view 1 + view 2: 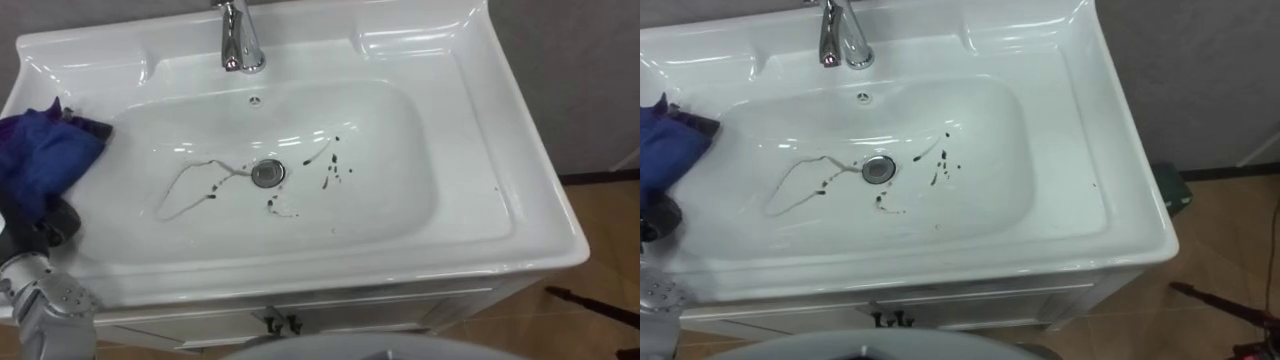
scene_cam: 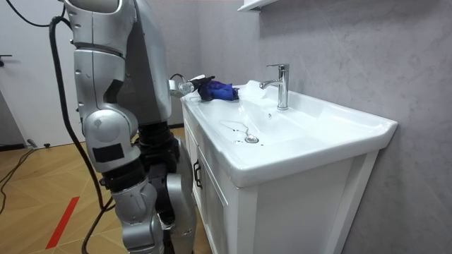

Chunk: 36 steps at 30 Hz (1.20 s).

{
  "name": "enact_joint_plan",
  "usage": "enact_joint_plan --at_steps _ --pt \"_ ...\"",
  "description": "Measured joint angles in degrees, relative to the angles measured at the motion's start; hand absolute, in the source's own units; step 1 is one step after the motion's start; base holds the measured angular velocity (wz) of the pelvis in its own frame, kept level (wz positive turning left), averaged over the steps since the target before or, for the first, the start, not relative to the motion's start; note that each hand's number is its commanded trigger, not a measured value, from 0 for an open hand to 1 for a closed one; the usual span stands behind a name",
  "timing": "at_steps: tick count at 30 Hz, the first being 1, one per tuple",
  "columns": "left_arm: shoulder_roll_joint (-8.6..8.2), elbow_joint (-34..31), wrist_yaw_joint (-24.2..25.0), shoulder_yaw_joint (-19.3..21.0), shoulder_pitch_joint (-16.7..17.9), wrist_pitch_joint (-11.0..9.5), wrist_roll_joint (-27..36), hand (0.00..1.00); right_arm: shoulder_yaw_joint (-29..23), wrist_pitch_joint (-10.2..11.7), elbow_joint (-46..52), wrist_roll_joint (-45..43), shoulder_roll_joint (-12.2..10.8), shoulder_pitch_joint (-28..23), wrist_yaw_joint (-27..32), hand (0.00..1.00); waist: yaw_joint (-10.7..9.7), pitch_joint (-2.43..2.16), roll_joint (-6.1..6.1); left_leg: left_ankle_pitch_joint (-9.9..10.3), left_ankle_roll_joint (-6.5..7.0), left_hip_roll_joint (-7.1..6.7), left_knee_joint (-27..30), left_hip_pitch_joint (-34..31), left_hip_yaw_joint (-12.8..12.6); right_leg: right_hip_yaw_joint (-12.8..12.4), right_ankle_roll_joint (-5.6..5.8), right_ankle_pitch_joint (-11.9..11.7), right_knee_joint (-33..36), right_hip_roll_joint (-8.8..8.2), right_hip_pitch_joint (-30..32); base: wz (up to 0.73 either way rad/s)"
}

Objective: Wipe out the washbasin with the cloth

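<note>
The robot stands at the front edge of the white basin [image 1: 480, 160], above the cabinet [image 1: 380, 312] that carries it. At the basin's left edge, the left hand [image 1: 52, 222] is open at a bunched blue cloth [image 1: 35, 165], which lies on the rim and overhangs the bowl's left slope. Farther in, dark marks [image 1: 330, 170] and thin dark lines surround the drain [image 1: 268, 173] at the bowl's centre, and the chrome faucet [image 1: 238, 40] stands upright at the middle of the far edge.

A chrome faucet [image 1: 238, 40] stands above white cabinet doors [image 2: 214, 203].
</note>
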State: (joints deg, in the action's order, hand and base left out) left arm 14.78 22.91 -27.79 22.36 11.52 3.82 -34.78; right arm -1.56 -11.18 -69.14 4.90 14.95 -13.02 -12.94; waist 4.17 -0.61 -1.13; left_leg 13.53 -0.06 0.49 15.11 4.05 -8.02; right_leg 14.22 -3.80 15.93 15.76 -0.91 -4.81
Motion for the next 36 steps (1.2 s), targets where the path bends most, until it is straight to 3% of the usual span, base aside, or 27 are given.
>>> enact_joint_plan --at_steps 9,21,23,24,27,28,29,30,32,34,36 --pt "1.96 0.63 5.13 2.20 -2.70 2.63 -0.86 0.00 -4.21 -0.88 0.23 -0.67 0.02 0.48 0.32 0.00 0.69 0.22 -0.53 -0.15 -0.25 0.29 0.32 0.09 0.26 0.01 -0.42 0.06 -0.10 0.23 -0.25 -0.01" --pt "2.53 -0.64 9.41 2.23 -4.40 7.56 -0.96 0.00 -4.24 -1.06 0.11 -0.67 0.12 0.59 0.97 0.00 0.89 0.09 -1.64 -0.14 -0.25 0.32 0.47 -0.18 0.27 -0.07 -0.46 0.08 -0.20 0.25 -0.05 0.00" --pt "2.64 -0.64 10.42 2.23 -4.65 7.91 -0.96 0.18 -4.24 -1.42 0.20 -0.69 0.12 0.62 1.13 0.00 0.89 0.09 -1.64 -0.15 -0.25 0.32 0.47 -0.25 0.27 0.01 -0.47 0.08 -0.20 0.25 -0.05 0.00" --pt "2.79 -0.64 11.09 2.23 -4.72 8.03 -0.96 0.34 -4.24 -1.46 0.20 -0.69 0.12 0.62 1.28 0.00 0.89 0.09 -1.65 -0.15 -0.25 0.32 0.47 -0.26 0.27 0.03 -0.47 0.09 -0.21 0.25 -0.05 0.00" --pt "2.98 -1.02 12.78 2.24 -4.84 8.80 -0.96 0.34 -4.26 -1.50 0.23 -0.70 0.12 0.55 1.61 0.00 0.86 0.10 -1.67 -0.15 -0.26 0.36 0.50 -0.31 0.19 0.10 -0.48 0.09 -0.22 0.25 -0.07 0.00" --pt "3.09 -1.26 13.51 2.24 -4.85 9.13 -0.96 0.43 -4.27 -1.64 0.29 -0.70 0.12 0.55 1.64 0.00 0.86 0.09 -1.64 -0.15 -0.26 0.37 0.51 -0.33 0.17 0.11 -0.48 0.09 -0.22 0.25 -0.07 0.00" --pt "3.16 -1.40 13.83 2.24 -4.85 9.36 -0.96 0.91 -4.27 -1.86 0.31 -0.70 0.12 0.54 1.67 0.00 0.86 0.10 -1.64 -0.15 -0.26 0.38 0.51 -0.33 0.17 0.11 -0.48 0.09 -0.22 0.25 -0.07 0.00" --pt "3.42 -1.55 14.23 2.24 -4.98 9.71 -1.09 1.00 -4.24 -2.25 0.34 -0.72 0.12 0.61 1.71 0.00 0.86 0.11 -1.63 -0.14 -0.26 0.39 0.52 -0.34 0.15 0.11 -0.48 0.09 -0.22 0.25 -0.07 0.00" --pt "4.76 -1.54 14.43 2.35 -5.46 10.29 -2.26 1.00 -4.24 -2.65 0.33 -0.78 0.13 0.65 1.70 0.00 0.86 0.13 -1.59 -0.14 -0.26 0.37 0.51 -0.34 0.15 0.13 -0.48 0.09 -0.22 0.25 -0.07 0.00" --pt "7.33 -1.51 15.16 2.35 -5.51 11.11 -2.68 1.00 -4.23 -2.69 0.33 -0.88 0.13 0.51 1.72 0.00 0.76 0.13 -1.55 -0.14 -0.26 0.31 0.45 -0.34 0.16 0.12 -0.47 0.10 -0.31 0.20 -0.06 0.00" --pt "7.93 -1.53 15.61 2.35 -5.51 11.39 -3.57 1.00 -4.19 -2.71 0.32 -0.87 0.13 0.35 1.75 0.00 0.68 0.13 -1.56 -0.14 -0.26 0.24 0.29 -0.31 0.02 0.08 -0.43 0.07 -0.48 0.16 -0.07 0.00"
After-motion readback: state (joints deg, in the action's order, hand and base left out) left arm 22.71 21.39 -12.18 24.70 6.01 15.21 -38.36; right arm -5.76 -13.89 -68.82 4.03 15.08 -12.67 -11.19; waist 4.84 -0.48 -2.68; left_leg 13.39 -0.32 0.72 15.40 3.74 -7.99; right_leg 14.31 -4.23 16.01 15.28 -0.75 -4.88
